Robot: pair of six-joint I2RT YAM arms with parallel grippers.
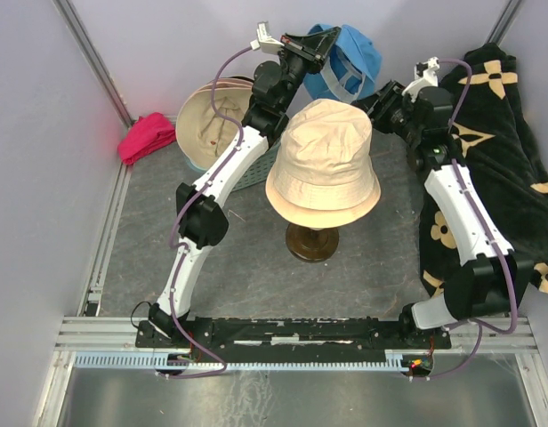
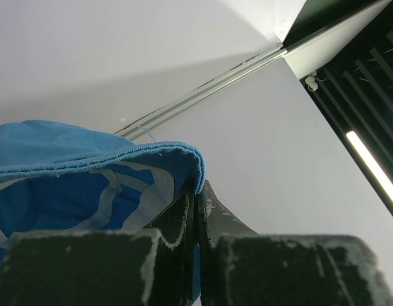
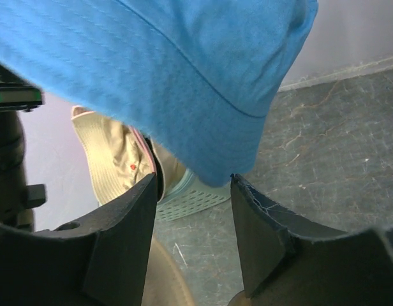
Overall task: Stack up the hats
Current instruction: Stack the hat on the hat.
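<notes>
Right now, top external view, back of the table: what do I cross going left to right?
magenta cloth → upturned cream hat → blue hat → black flower-marked cloth

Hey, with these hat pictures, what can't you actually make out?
Count of cream hats in the basket: left arm crosses them in top view, blue hat covers them in right wrist view.
Anything under the tan hat: top view, its brim hides it.
Tips of the right claw: top view, lost among dark wrist and hats.
</notes>
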